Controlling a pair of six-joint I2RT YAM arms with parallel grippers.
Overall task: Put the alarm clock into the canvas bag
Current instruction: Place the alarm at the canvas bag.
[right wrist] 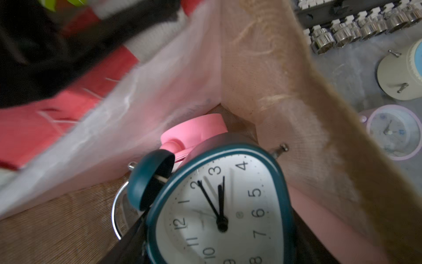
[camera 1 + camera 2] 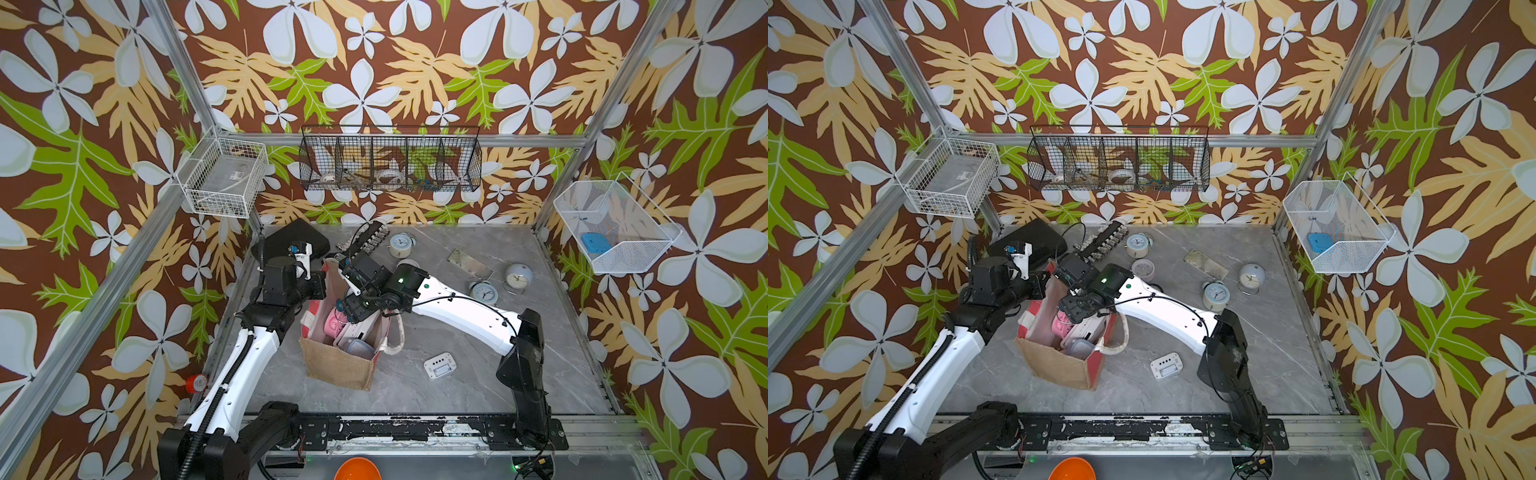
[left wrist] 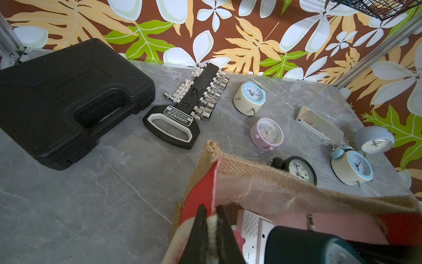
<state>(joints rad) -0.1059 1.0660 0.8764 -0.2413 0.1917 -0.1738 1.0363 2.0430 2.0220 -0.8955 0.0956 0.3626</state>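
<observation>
Two grips are at work: the left gripper [image 3: 211, 213] is pinched tight on the red-and-white side rim of the canvas bag [image 2: 337, 365], holding its floppy mouth apart, while the right gripper [image 2: 351, 309] clasps the teal alarm clock [image 1: 219, 205] across its casing, jaws spread fairly wide, down inside the bag's mouth above a pink clock [image 1: 194, 128]. The alarm clock looks rigid, smooth-painted and probably light, with a breakable face; its bells and thin feet could snag the soft lining, so the flanks of the body seem the safest hold
</observation>
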